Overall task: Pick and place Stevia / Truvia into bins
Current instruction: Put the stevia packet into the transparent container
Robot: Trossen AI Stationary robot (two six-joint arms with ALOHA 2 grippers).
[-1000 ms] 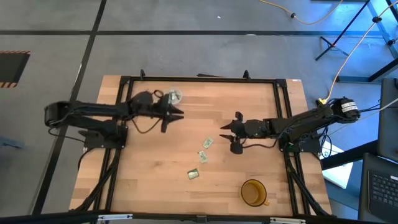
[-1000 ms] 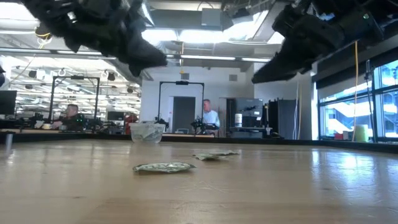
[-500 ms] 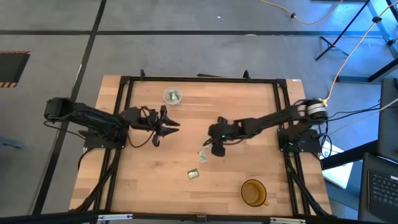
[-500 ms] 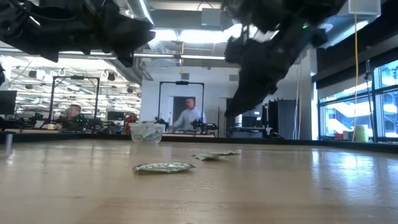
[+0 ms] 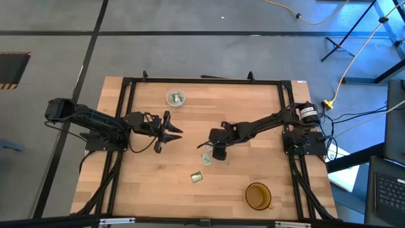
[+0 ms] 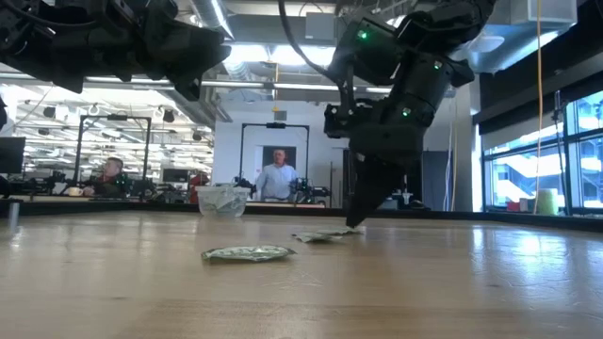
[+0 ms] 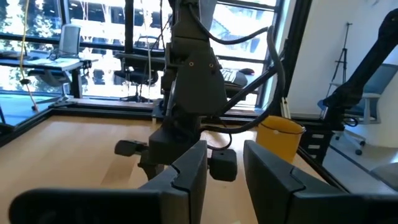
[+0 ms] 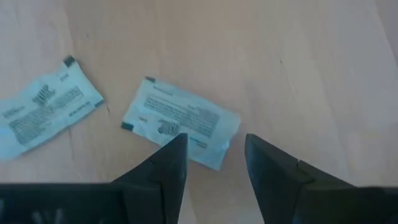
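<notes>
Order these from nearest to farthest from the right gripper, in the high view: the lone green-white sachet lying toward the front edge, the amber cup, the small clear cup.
1. Lone green-white sachet, front of the right gripper.
2. Small clear cup, far left.
3. Amber cup, front right.
The last two are close; the small clear cup looks slightly nearer.

Right gripper [image 8: 211,163] points down, fingers [image 8: 166,167] parted; left gripper [image 5: 169,131] hovers open.

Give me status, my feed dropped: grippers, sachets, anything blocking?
Right gripper open, low over a sachet mid-table. Left gripper open, waiting left of centre. Three sachets loose on the table; cup holds some. Nothing in the way.
</notes>
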